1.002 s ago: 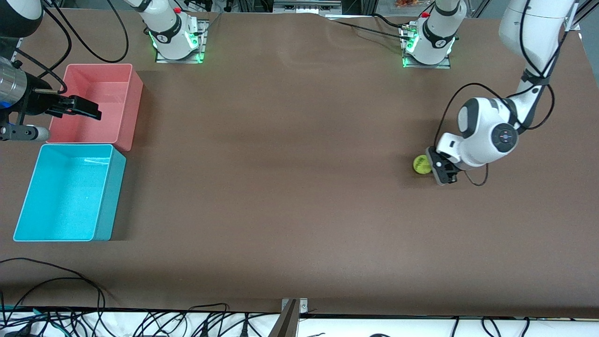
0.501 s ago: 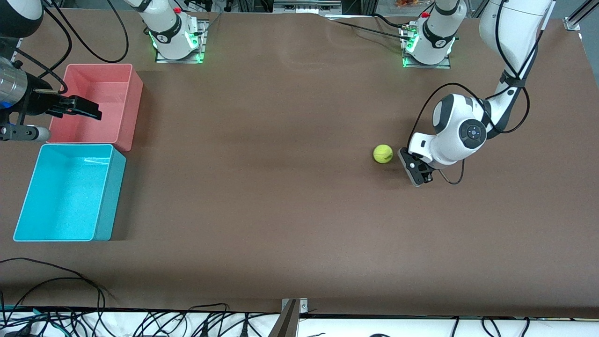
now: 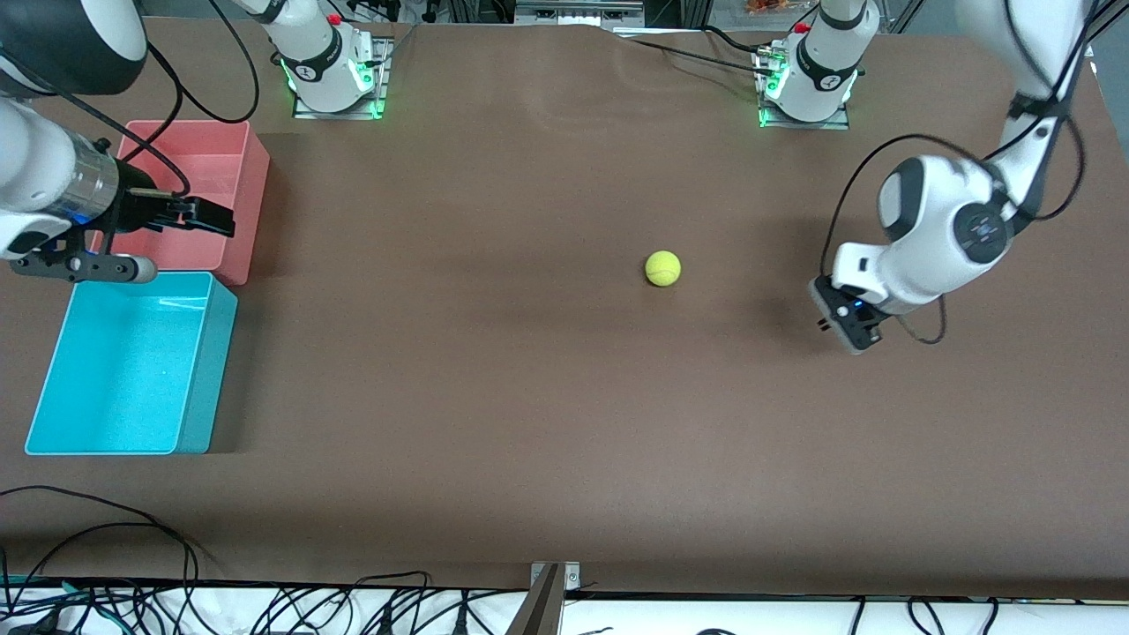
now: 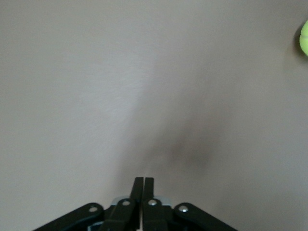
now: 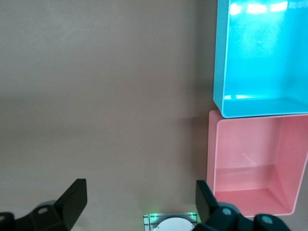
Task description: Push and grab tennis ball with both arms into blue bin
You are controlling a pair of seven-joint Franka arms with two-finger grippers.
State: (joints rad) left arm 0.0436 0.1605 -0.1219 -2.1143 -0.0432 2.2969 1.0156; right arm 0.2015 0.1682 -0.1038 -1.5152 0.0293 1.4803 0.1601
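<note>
The tennis ball (image 3: 662,268) lies on the brown table near its middle, toward the left arm's end; in the left wrist view only a sliver of the tennis ball (image 4: 304,39) shows at the picture's edge. My left gripper (image 3: 845,324) hangs over bare table, well apart from the ball, between it and the left arm's end. Seen from the wrist, the left gripper (image 4: 143,182) is shut, with only a thin slit between its fingers and nothing held. My right gripper (image 3: 212,218) is open and empty over the pink bin's rim, and the right gripper (image 5: 139,199) looks down past the blue bin (image 5: 260,57). The blue bin (image 3: 123,362) stands at the right arm's end.
A pink-red bin (image 3: 194,150) touches the blue bin on the side farther from the front camera; the wrist view shows the pink-red bin (image 5: 250,163) with nothing in it. Both arm bases (image 3: 331,75) glow green at the table's back edge. Cables lie along the near edge.
The ball has rolled from beside the left gripper toward the right arm's end. The left gripper followed it, then drew back. The right gripper has shifted slightly toward the table's middle.
</note>
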